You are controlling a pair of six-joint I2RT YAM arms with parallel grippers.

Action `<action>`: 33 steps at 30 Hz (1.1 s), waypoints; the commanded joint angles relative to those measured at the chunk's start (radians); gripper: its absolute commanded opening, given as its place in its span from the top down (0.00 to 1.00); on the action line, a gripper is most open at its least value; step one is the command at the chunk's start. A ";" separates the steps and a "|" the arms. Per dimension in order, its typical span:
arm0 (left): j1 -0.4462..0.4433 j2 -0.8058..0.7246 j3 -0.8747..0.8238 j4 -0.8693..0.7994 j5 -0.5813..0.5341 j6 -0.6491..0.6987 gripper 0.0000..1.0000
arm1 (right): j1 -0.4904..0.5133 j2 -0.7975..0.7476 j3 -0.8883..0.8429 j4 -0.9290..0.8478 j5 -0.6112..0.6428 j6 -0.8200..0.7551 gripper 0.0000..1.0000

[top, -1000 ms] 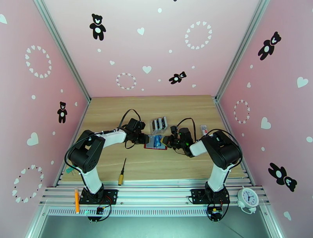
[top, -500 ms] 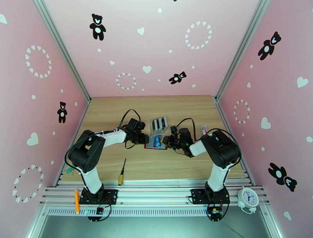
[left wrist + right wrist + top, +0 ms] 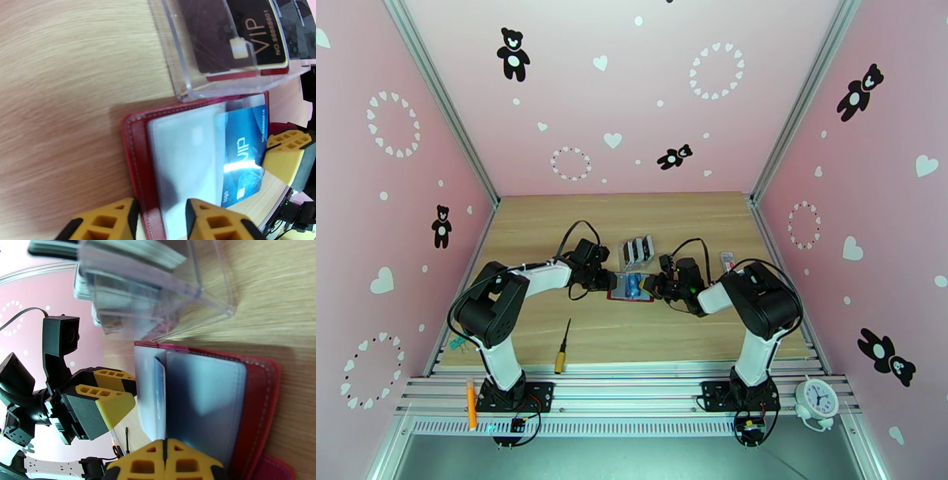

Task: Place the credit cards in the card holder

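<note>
The card holder (image 3: 620,297) is a dark red wallet lying open at the table's middle, its clear sleeves up (image 3: 136,158) (image 3: 260,405). A blue VIP credit card (image 3: 241,150) (image 3: 633,286) sits partly inside a sleeve on its right half. My left gripper (image 3: 610,281) (image 3: 162,221) is open, straddling the wallet's left edge, one fingertip over the wood and one on the sleeve. My right gripper (image 3: 654,286) (image 3: 166,455) is shut, its tips against the wallet's right edge by the blue card. Black VIP credit cards (image 3: 256,31) stand in a clear rack (image 3: 638,250).
The clear rack (image 3: 189,79) touches the wallet's far side. A yellow-handled screwdriver (image 3: 562,347) lies near the front left. An orange pen (image 3: 471,404) and a white clock (image 3: 817,399) rest on the front rail. A small object (image 3: 727,260) lies behind the right arm.
</note>
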 commanded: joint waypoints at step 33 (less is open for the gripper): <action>-0.013 0.000 0.019 -0.009 0.034 -0.009 0.64 | 0.104 -0.139 0.287 -0.804 0.184 -0.333 0.74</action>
